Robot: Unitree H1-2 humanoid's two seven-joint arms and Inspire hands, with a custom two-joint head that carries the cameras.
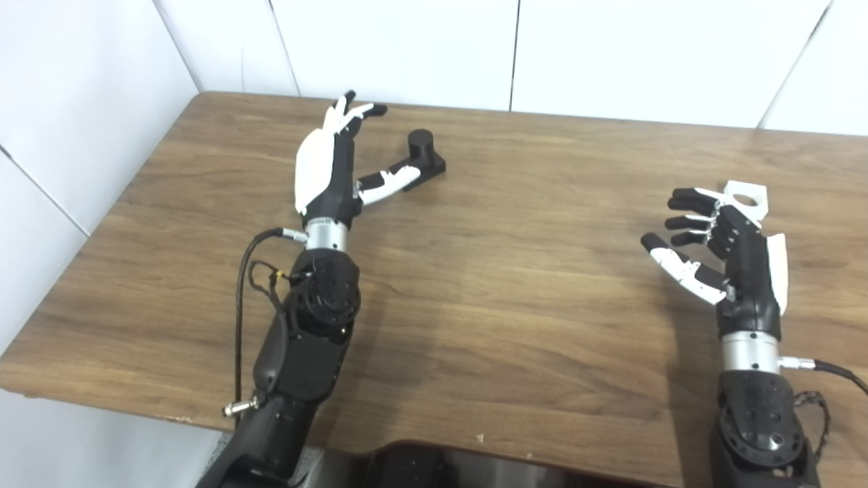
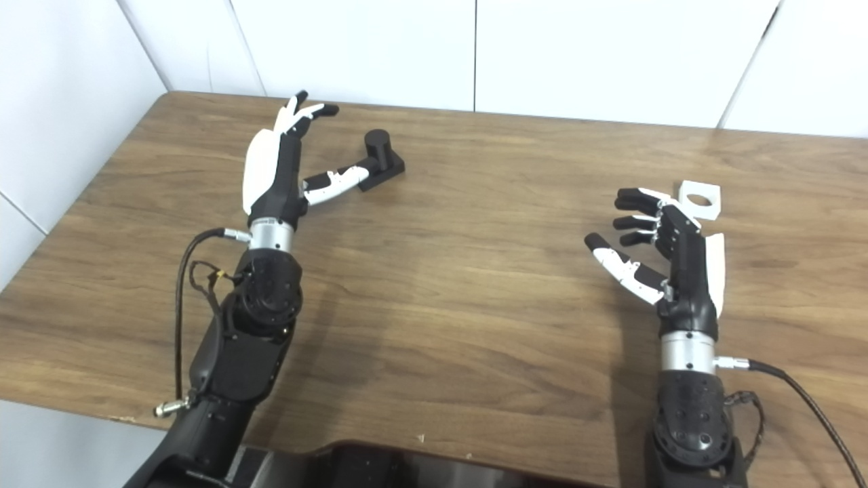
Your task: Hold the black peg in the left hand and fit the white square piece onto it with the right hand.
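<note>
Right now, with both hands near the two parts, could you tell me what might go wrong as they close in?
1. The left hand is open, its thumb by the base of the black peg; closing could push the peg away.
2. The white square piece lies flat beyond the partly closed right hand, so the fingers may slide it across the table rather than lift it.

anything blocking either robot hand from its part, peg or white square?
Nothing visible. The left robot hand is open beside the black peg; the right robot hand is partly closed just short of the white square piece. Bare table between parts.
</note>
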